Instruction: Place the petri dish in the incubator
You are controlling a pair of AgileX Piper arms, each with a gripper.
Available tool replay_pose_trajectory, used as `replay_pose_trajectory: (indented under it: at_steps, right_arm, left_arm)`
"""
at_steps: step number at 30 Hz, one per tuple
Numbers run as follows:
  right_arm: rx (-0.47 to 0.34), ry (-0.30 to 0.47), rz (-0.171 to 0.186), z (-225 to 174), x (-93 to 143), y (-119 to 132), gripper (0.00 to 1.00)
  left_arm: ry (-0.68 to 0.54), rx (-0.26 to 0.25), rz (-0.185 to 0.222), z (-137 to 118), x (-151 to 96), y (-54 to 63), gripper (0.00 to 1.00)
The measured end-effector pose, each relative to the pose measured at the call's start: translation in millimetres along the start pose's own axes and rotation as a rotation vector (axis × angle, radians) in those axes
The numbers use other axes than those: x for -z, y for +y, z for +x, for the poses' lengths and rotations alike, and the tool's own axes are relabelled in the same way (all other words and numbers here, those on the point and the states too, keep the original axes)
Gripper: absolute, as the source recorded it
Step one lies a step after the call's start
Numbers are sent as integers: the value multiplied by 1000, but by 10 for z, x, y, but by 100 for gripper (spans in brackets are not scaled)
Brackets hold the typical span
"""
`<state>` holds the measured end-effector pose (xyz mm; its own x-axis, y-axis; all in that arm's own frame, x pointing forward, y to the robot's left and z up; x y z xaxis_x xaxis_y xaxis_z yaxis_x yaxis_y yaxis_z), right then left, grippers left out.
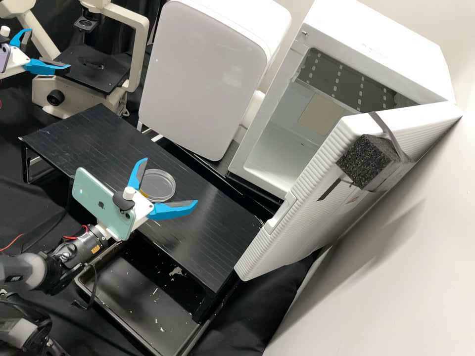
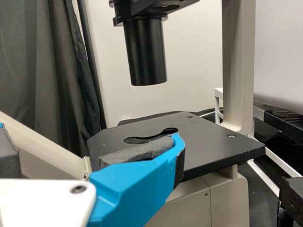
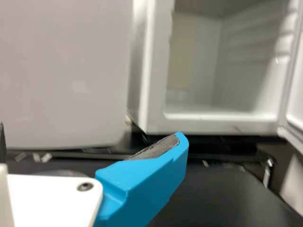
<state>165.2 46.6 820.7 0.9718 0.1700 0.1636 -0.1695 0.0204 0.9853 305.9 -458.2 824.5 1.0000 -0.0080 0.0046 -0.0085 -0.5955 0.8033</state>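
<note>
The petri dish (image 1: 159,185) lies on the long black stand (image 1: 213,232), a low table with scuffed, streaked boards, between the spread fingers of the right gripper (image 1: 170,180); its jaws are parted and not closed on it. In the right wrist view, a faint curved rim beside the gripper's white mount may be the dish, though the blur leaves that unsure. Beyond the stand, the white incubator (image 1: 381,54) has its ribbed door (image 1: 307,198) swung wide, with a dark foam block (image 1: 366,160) strapped to it and a beige panel inside on the back wall. Next to the incubator stands a white, round-cornered cabinet (image 1: 203,79). The left gripper (image 1: 49,48) is by the flat black stage (image 1: 91,69) of a cream microscope (image 1: 141,49), its jaws apart too, holding nothing. Under the stand sits a dark tray (image 1: 143,316) with pale flecks; black cloth (image 1: 267,306) drapes around, below a plain pale wall (image 1: 396,262).
</note>
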Motion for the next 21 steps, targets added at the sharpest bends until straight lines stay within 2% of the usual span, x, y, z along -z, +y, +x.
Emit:
replay_pose_trajectory:
  at_steps: [3, 5, 9, 12, 21]
  right_arm:
    - [14, 44, 22, -14, 86, -44, 100]
    - [45, 49, 19, -13, 109, -111, 100]
    - [109, -1, -7, 5, 71, -264, 100]
    - [125, -41, -33, 16, 21, -311, 100]
    - [113, -80, -41, 28, -38, -301, 100]
  left_arm:
    - [0, 0, 0, 0, 0, 0, 100]
    - [0, 0, 0, 0, 0, 0, 100]
    - [0, 0, 0, 0, 0, 0, 100]
    - [0, 0, 0, 0, 0, 0, 100]
    - [0, 0, 0, 0, 0, 0, 100]
